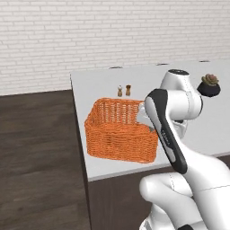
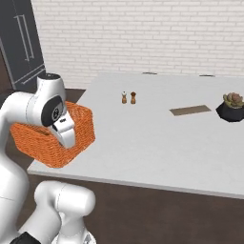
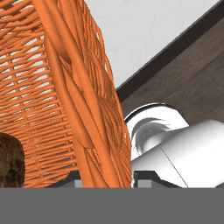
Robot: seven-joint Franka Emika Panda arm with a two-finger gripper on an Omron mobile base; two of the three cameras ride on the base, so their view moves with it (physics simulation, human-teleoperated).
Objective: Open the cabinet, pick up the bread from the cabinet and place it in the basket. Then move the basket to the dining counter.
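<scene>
The orange wicker basket (image 1: 117, 130) is at the front left corner of the light grey dining counter (image 1: 112, 81), close to its left edge. My gripper (image 1: 143, 117) is shut on the basket's right wall, with my forearm in front of it. From the right, the basket (image 2: 38, 138) lies partly behind my arm and the gripper (image 2: 66, 136) meets its near side. In the hand view the woven wall (image 3: 87, 109) runs between my fingers at the gripper (image 3: 107, 179). The brown speckled bread (image 3: 11, 164) lies inside. The cabinet is at the far left.
Two small shakers (image 1: 124, 90) stand behind the basket. A potted succulent (image 2: 232, 107) and a flat brown mat (image 2: 190, 110) sit on the counter's right part. A dark tall unit with long handles (image 2: 21, 43) stands far left. Dark wooden floor (image 1: 36, 157) lies left of the counter.
</scene>
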